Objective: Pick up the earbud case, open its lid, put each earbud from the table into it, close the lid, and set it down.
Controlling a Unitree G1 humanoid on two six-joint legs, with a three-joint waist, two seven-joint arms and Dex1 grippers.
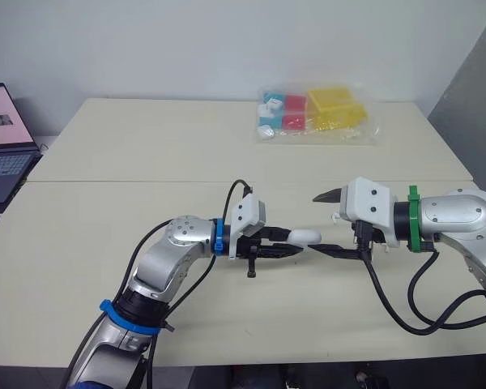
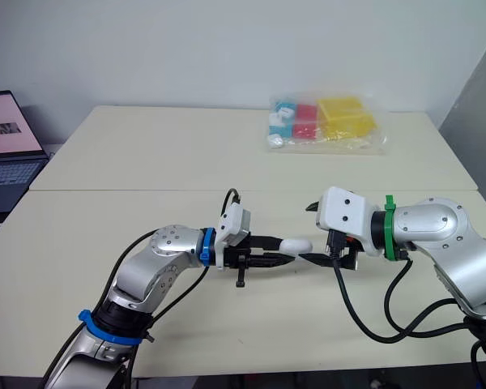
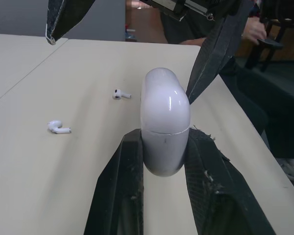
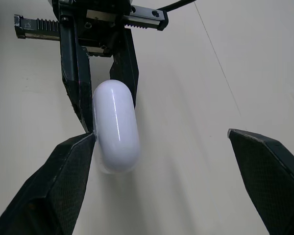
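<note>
Pale tabletop (image 1: 105, 203) below: your left gripper (image 1: 290, 245) clenches the earbud case (image 1: 305, 237), right gripper (image 1: 317, 222) gapes wide; catch the shut lid (image 3: 164, 98) with one fingertip (image 3: 210, 58), lever gently

Earbud case (image 4: 115, 128) in left tool (image 4: 110, 113)

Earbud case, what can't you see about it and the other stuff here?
Inside of the earbud case: hidden by its shut lid; its lower end hidden in the left gripper, left wrist view.
One earbud and the other earbud: too small to tell left from right.
Laptop: cut off by the left eye view's edge.
Bag: plastic blurs its contents.
</note>
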